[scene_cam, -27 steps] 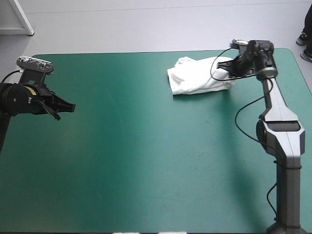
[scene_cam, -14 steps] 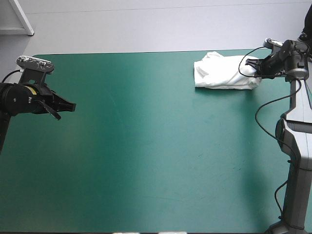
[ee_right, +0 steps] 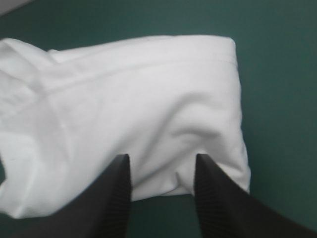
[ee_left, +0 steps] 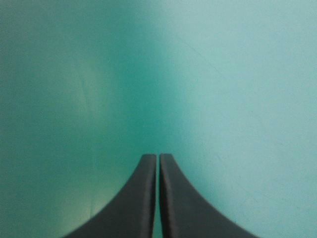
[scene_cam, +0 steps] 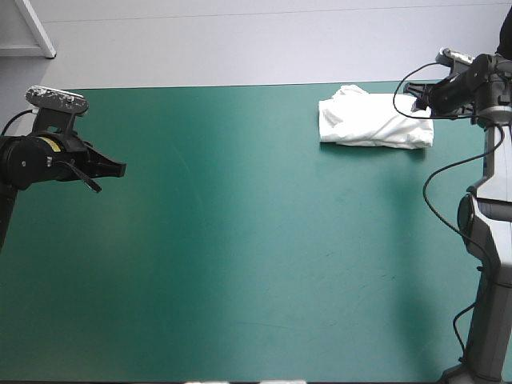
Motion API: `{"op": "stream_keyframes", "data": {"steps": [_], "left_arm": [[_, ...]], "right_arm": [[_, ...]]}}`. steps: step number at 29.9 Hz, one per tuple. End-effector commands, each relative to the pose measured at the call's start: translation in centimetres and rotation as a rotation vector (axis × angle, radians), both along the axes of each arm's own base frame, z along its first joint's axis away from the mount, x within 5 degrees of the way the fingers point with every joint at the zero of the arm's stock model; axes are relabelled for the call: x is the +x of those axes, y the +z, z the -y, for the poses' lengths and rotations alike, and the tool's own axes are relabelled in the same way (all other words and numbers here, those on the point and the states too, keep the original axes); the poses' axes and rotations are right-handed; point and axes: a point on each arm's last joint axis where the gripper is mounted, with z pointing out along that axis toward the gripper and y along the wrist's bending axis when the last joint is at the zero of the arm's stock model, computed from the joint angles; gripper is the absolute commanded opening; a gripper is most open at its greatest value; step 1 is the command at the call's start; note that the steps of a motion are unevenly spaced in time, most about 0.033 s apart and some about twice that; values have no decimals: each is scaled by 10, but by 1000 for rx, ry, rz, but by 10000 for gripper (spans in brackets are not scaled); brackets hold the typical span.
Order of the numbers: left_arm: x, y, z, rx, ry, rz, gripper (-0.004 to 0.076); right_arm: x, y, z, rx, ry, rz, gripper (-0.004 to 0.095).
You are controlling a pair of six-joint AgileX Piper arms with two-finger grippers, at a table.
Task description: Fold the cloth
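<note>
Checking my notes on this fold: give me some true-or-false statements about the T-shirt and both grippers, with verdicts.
The T-shirt lies as a folded bundle near the far edge of the teal-green cover, toward the right. True.
The left gripper is open. False: its fingers meet, shut, over bare cover.
The right gripper is clamped on the T-shirt. False: its fingers stand apart at the bundle's edge.
The left gripper is well away from the T-shirt. True.

Open teal-green cover (scene_cam: pixel 240 240) across middle, folded T-shirt (scene_cam: pixel 374 122) near far right corner
</note>
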Motion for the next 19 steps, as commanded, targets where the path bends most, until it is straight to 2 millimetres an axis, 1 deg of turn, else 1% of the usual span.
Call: {"op": "stream_keyframes", "data": {"steps": [1,2,3,4,6,8,10,12,14,17,19], "left_arm": [[-5,23,1,-17,-7,162,19],[-4,25,1,-18,-8,176,19],[-4,26,1,-20,-9,191,19],[-3,27,1,-23,-11,204,19],[-2,28,2,-33,-14,221,19],[-1,29,3,-45,-18,239,19],[-1,30,4,-53,-20,248,19],[0,32,4,-63,-23,265,19],[1,33,6,-85,-28,291,19],[3,31,7,-99,-31,319,19],[3,26,7,-98,-31,310,19]], "right_arm": [[-33,90,-20,-19,58,233,105],[-39,101,-25,-33,82,260,13],[-46,112,-34,-40,109,288,-12],[-52,122,-40,-49,126,310,-13],[-68,144,-60,-97,183,359,-13],[-84,159,-79,-172,226,383,-14],[-100,168,-96,-252,254,380,-14],[-116,170,-113,-319,296,357,-14],[-130,166,-127,-364,330,323,-14],[-152,155,-149,-368,399,309,-13],[-169,147,-161,-352,427,349,-13]]}}
